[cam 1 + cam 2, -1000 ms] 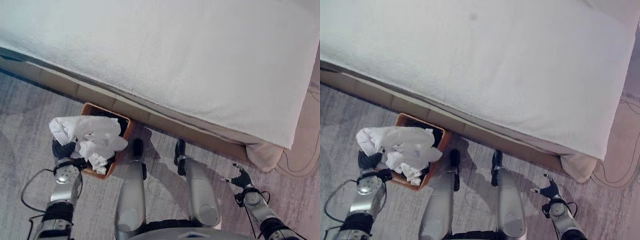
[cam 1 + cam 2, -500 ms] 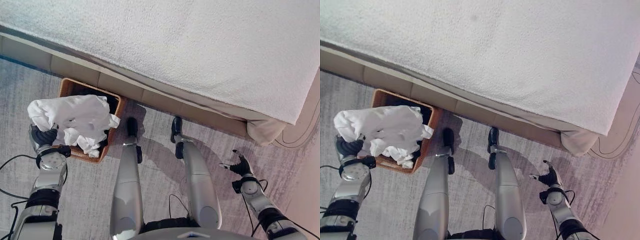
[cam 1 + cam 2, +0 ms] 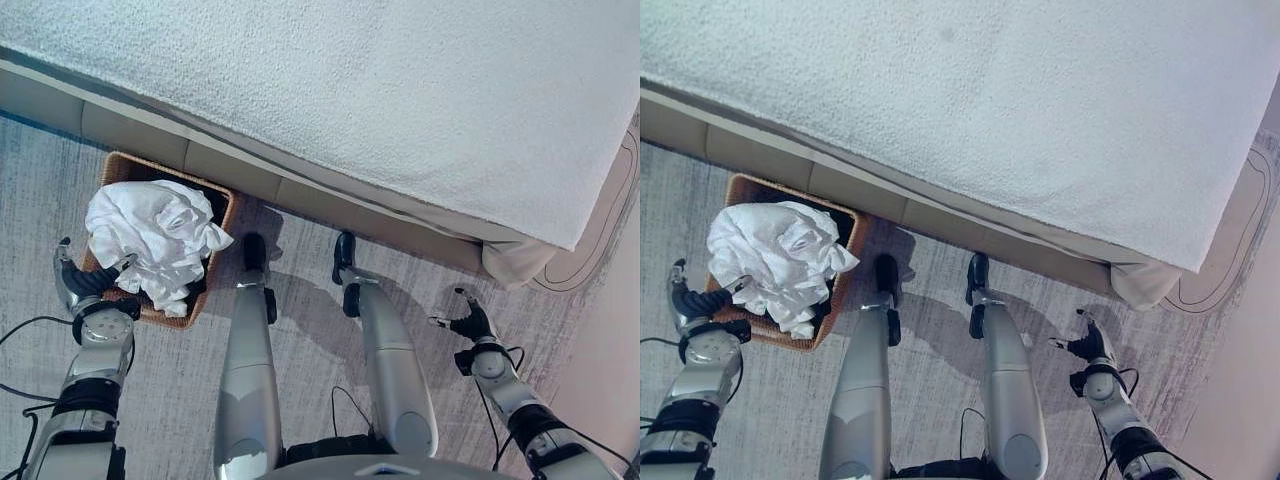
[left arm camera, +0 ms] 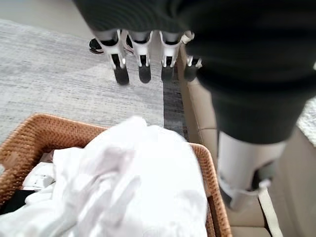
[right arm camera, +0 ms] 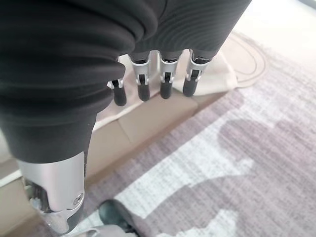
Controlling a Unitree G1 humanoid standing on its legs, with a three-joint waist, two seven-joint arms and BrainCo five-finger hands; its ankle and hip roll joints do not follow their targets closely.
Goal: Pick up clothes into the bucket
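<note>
A heap of white clothes [image 3: 150, 238] lies in the brown wicker basket [image 3: 222, 212] on the floor beside the bed. Dark cloth shows under it inside the basket. My left hand [image 3: 88, 283] hovers at the basket's near rim, open, its fingers [image 4: 143, 64] straight over the white clothes [image 4: 133, 187] and holding nothing. On the other side of the view my right hand [image 3: 468, 325] hangs above the carpet near the bed's corner. It is open too, its fingers [image 5: 165, 84] relaxed and empty.
A bed with a white cover [image 3: 400, 100] spans the far side, with a beige base [image 3: 300, 195] just behind the basket. A beige cloth corner [image 3: 515, 262] hangs at the bed's right end. Grey carpet [image 3: 170, 400] runs around the basket.
The white clothes, draped over my left hand before, now lie in the basket, and that hand has let go and moved down. The camera has shifted.
</note>
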